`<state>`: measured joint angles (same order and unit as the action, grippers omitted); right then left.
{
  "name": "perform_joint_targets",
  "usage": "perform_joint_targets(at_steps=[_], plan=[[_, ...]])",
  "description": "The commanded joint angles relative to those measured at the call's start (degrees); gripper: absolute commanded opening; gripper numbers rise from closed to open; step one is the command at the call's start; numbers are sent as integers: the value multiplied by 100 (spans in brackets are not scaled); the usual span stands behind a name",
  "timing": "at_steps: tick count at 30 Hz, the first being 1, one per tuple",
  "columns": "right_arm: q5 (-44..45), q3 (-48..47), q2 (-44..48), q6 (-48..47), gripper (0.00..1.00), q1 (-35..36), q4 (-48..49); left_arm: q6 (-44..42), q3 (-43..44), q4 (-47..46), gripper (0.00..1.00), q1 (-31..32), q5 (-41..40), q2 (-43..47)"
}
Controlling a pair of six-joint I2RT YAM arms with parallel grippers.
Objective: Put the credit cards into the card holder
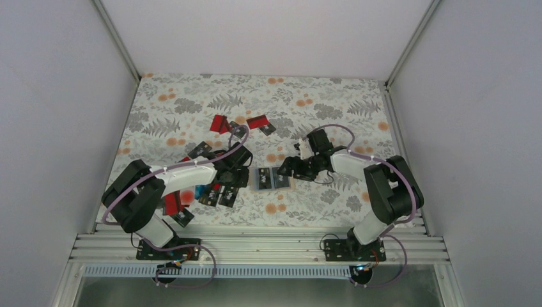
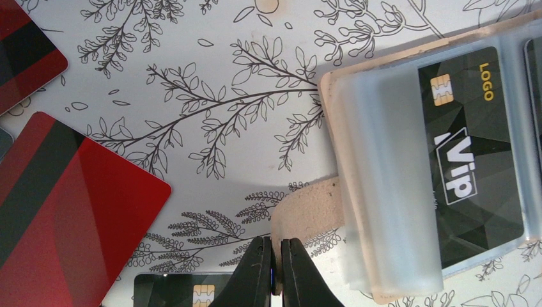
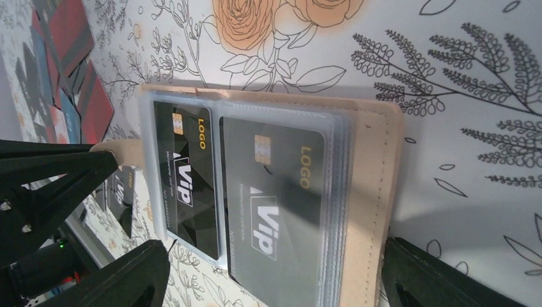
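Cards by the left arm: red credit cards [image 1: 171, 203] and black ones [image 1: 218, 196], flat on the flowered cloth [image 1: 319, 204], not yet in any pocket.
Left gripper [image 2: 275, 259]: closed narrow on the tan tab [image 2: 307, 204] of the card holder [image 1: 273, 178]; probably pins it against sliding or folding shut.
Holder position: open and flat in the middle of the cloth, between both grippers; keeps two black Vip cards [image 3: 186, 173] under clear pockets.
Right gripper [image 3: 275, 246]: wide, holds nothing; stands astride the holder, likely placed to steady it or to receive a next card.
Far cards: more red [image 1: 220, 123] and black ones beyond, well apart from the holder.
Left wrist view: shows the pinch on the tab close up, but only one pocketed card in full.
Right wrist view: shows both pocketed cards and the left fingers [image 3: 57, 169] meeting at the tab.
Top view: gives whole layout; too small for telling the pinch.
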<state>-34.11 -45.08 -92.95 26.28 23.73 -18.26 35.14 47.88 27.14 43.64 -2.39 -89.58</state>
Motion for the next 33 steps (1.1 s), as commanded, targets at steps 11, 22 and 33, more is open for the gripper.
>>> perform_joint_targets(at_steps=[11,22,33], plan=[[-869,28,259,-66,78,-157,104,-69,135,-87,2,57,-23,-82],[-1133,16,645,71,75,-141,45,-77,182,-83,2,83,-22,-122],[-1296,94,765,324,74,143,320,-68,220,-146,2,110,-11,-224]])
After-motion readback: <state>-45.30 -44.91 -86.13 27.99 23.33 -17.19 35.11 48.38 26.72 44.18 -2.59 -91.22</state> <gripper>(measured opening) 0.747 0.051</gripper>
